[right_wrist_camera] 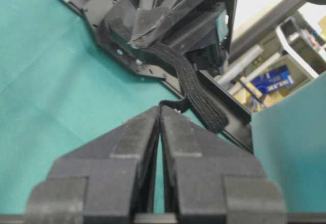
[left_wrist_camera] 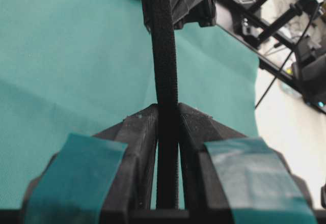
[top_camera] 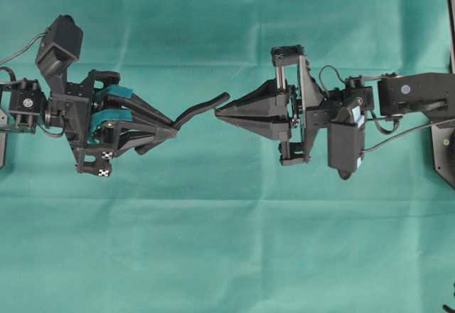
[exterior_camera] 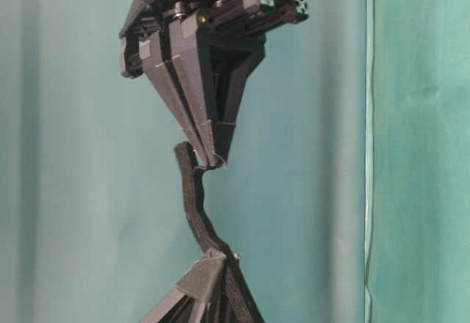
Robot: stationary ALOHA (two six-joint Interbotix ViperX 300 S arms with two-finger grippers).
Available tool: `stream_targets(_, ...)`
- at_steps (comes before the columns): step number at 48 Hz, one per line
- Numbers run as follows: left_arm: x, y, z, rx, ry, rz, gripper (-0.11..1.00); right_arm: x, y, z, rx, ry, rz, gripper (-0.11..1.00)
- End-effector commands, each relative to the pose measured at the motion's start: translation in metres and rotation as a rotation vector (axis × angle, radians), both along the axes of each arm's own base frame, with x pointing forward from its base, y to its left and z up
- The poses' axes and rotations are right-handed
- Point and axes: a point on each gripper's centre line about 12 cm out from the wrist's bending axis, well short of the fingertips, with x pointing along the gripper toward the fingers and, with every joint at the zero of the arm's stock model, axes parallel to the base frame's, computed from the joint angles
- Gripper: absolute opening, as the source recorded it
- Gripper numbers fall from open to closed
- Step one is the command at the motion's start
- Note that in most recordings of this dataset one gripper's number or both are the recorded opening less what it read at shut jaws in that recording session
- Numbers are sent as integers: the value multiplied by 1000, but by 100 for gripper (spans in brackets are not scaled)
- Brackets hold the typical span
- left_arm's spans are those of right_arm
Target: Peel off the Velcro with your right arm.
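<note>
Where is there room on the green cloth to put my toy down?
Plenty: the cloth is bare below both arms and above them too. It is crowded only in the middle, where the left gripper and right gripper meet at the Velcro.

Wide open green cloth point(top_camera: 227, 256) above and below both arms, nothing lying on it. The tight spot is the middle: left gripper point(top_camera: 173, 126) and right gripper point(top_camera: 217, 112) point tip to tip, the Velcro point(top_camera: 202, 108) bridging the narrow gap between them.
</note>
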Motion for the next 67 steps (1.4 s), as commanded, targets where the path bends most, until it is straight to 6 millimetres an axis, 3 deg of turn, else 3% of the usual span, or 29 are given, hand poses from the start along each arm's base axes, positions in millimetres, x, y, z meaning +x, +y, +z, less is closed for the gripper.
stream_targets(1,4,1,13,0,-46,3,10,5,3,11,1,-36,12,-10)
stream_targets(36,4,2,14,0,-55,6,10,20,20,5,2,-13,55,-10)
stream_targets(67,4,3,16,-2,-74,10,10,50,40,-9,-26,61,102,-10)
